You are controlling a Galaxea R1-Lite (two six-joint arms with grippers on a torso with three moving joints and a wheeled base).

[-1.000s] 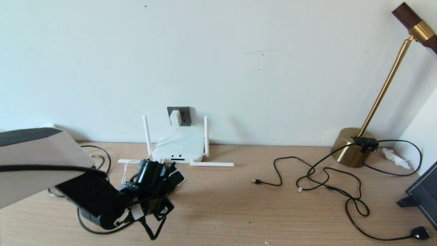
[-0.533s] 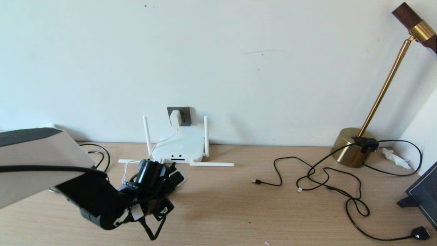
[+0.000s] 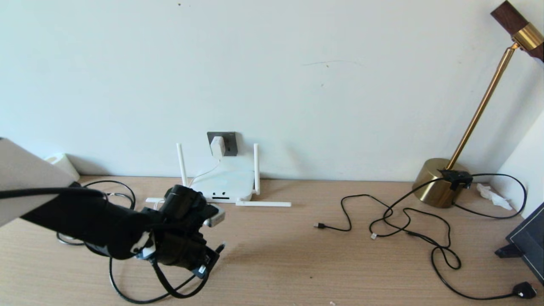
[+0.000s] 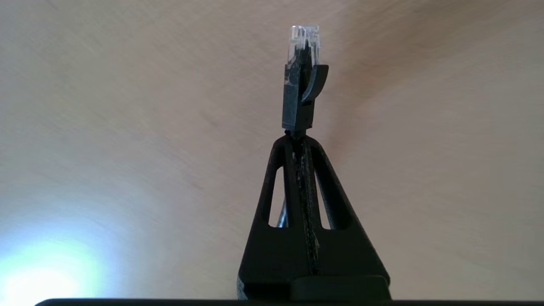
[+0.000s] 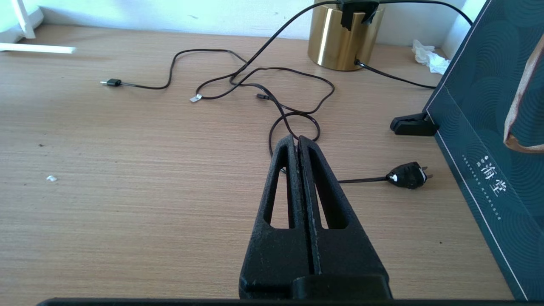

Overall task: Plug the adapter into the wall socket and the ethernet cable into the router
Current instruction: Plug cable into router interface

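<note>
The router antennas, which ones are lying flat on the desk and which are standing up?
Two stand upright at the back of the router, by the wall. Two lie flat along its front: the long right one shows fully, the left one partly behind the left gripper.

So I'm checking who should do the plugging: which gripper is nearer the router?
The left gripper, shut on the ethernet cable, sits just in front of the router. The right gripper rests far off, by the lamp's cables.

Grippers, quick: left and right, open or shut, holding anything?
Left gripper: shut on the ethernet cable, clear connector sticking out past the fingertips, above the table.
Right gripper: shut, holding nothing, parked above the table.
</note>
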